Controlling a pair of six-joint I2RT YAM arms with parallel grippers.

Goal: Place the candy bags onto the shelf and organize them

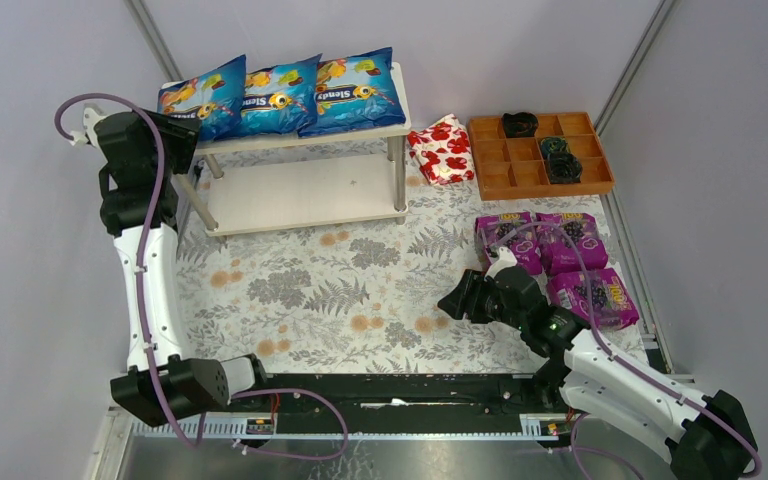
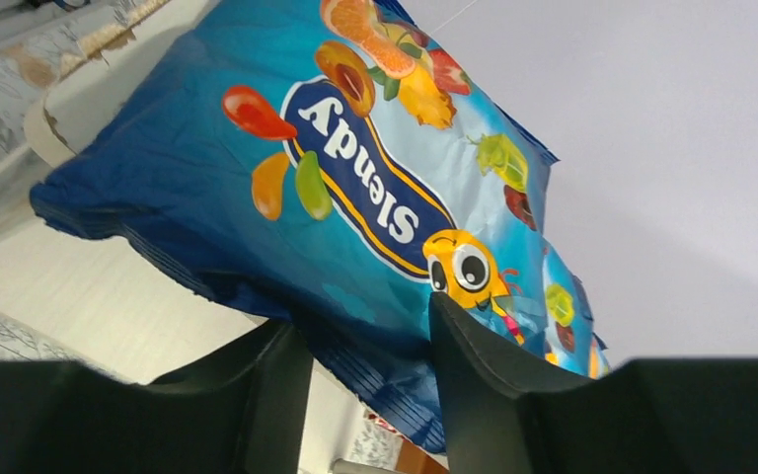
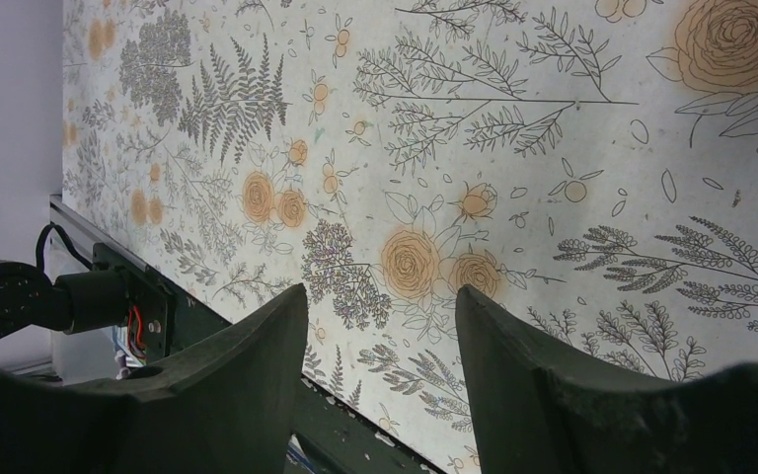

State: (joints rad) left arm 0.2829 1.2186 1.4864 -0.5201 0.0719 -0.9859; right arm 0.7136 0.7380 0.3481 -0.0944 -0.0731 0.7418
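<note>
overhead, floral cloth (image 1: 360,290) covers the table, grey walls (image 1: 520,50) around. only the left wrist view shows left gripper (image 2: 365,385) parted, blue bag (image 2: 257,197) edge in its gap. right gripper (image 3: 380,385) parted, empty.

Upper left: three glossy blue candy bags (image 1: 280,97) printed with orange, yellow and red candies and white lettering, on a pale cream shelf (image 1: 305,190). Right: three magenta-purple bags (image 1: 557,243) with dark fruit pictures. Upper centre: a red-and-white floral packet (image 1: 443,149) beside a brown tray (image 1: 520,178). The table (image 1: 360,290) shows white cloth, grey ferns and orange roses.
</note>
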